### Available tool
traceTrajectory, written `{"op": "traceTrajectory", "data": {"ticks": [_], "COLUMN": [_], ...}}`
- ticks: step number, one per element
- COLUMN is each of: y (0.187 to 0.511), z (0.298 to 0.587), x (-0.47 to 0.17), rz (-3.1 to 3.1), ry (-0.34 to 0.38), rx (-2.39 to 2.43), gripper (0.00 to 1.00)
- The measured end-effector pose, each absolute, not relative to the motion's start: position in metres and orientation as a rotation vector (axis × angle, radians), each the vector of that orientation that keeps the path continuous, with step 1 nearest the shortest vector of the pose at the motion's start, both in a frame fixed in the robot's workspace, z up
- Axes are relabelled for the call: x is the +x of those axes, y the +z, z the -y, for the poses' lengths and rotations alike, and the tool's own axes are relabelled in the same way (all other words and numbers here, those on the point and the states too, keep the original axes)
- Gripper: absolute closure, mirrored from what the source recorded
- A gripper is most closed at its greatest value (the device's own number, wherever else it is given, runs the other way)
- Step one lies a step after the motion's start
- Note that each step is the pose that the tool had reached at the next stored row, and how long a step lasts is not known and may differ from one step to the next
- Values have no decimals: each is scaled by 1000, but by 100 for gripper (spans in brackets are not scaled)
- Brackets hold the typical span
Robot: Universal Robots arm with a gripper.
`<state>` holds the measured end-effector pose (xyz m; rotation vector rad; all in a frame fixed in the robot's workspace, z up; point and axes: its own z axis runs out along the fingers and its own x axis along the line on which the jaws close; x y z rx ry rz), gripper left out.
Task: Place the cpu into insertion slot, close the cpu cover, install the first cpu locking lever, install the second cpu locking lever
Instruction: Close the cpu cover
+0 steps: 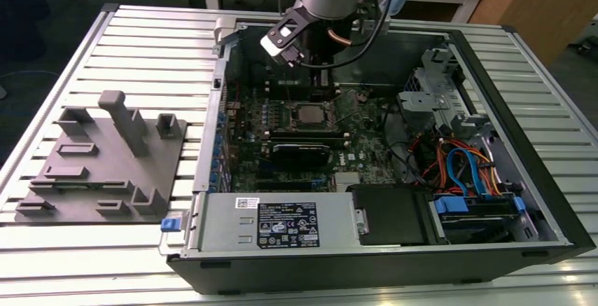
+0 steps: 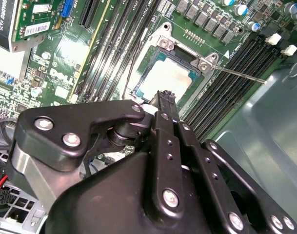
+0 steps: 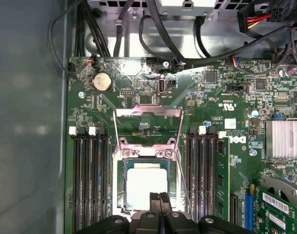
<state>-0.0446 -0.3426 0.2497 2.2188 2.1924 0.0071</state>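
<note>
In both wrist views the cpu [image 3: 146,187] [image 2: 168,78], silver-grey on top, lies flat inside the insertion slot [image 3: 120,190] of the green motherboard [image 3: 211,102]. The cpu cover [image 3: 148,111] stands swung open behind the slot, with bare board showing through its window. A thin locking lever [image 2: 238,73] [image 3: 186,180] sticks out unlatched beside the socket. My gripper [image 3: 159,197] [image 2: 166,97] hangs over the near edge of the cpu, its two black fingers pressed together with nothing between them. In the exterior view the gripper [image 1: 321,82] reaches down into the open case, just behind the slot [image 1: 309,114].
Black memory slots [image 3: 89,180] flank the socket on both sides. Cables [image 3: 187,34] run along the case wall behind the board. In the exterior view a black block [image 1: 301,153] lies in front of the socket, a drive cage [image 1: 439,96] with wires stands at the right, and a grey fixture [image 1: 103,166] sits outside the case at the left.
</note>
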Motion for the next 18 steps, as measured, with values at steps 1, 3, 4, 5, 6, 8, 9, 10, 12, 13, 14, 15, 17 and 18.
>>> {"op": "traceTrajectory", "data": {"ticks": [1,3,4,5,6,8,9,10,12,13,14,15,17,18], "y": [250,250,250,250,250,252,254,254,254,254,254,254,255,255], "z": [343,343,343,343,343,343,343,343,343,343,343,343,343,343], "x": [-45,-45,-45,-45,-45,-45,-45,-45,-45,-45,-45,-45,-45,-45], "rz": [-2192,-2192,-2192,-2192,-2192,-2192,-2192,-2192,-2192,-2192,-2192,-2192,-2192,-2192], "ry": [7,7,7,7,7,7,7,7,7,7,6,7,6,6], "rx": [2219,2219,2219,2219,2219,2219,2219,2219,2219,2219,2219,2219,2219,2219], "gripper": [89,89,89,89,89,89,89,89,89,89,89,89,89,89]}}
